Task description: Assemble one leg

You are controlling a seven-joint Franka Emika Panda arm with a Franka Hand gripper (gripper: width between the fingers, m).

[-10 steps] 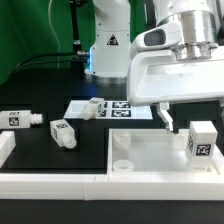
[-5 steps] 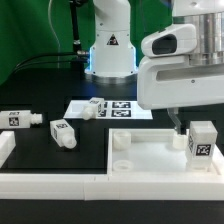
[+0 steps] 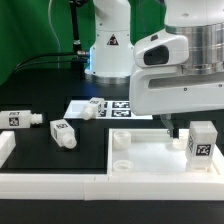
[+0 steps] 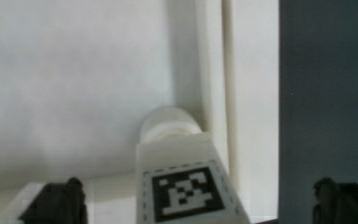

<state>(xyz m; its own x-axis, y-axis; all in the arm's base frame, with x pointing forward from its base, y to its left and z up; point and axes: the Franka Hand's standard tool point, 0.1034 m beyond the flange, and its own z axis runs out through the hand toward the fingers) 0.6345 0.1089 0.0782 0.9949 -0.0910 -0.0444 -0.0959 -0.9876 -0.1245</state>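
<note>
One leg [image 3: 201, 140] stands upright on the white panel [image 3: 150, 158] near its corner on the exterior view's right, with a marker tag facing the camera. My gripper [image 3: 187, 126] hangs over it, open. One dark finger [image 3: 170, 126] shows beside the leg; the other is hidden. In the wrist view the leg [image 4: 185, 172] lies between my two fingertips [image 4: 55, 202], apart from both, and the gripper [image 4: 199, 205] is empty. Three more legs lie loose: two on the black table and a third [image 3: 92, 107] on the marker board.
The marker board [image 3: 118, 108] lies behind the panel. A white rail [image 3: 50, 184] runs along the table's front. The robot base [image 3: 108, 50] stands at the back. A round socket [image 3: 121, 140] sits at the panel's far corner.
My gripper has turned above the upright leg and stayed at about the same height. The leg and the loose legs have not moved.
</note>
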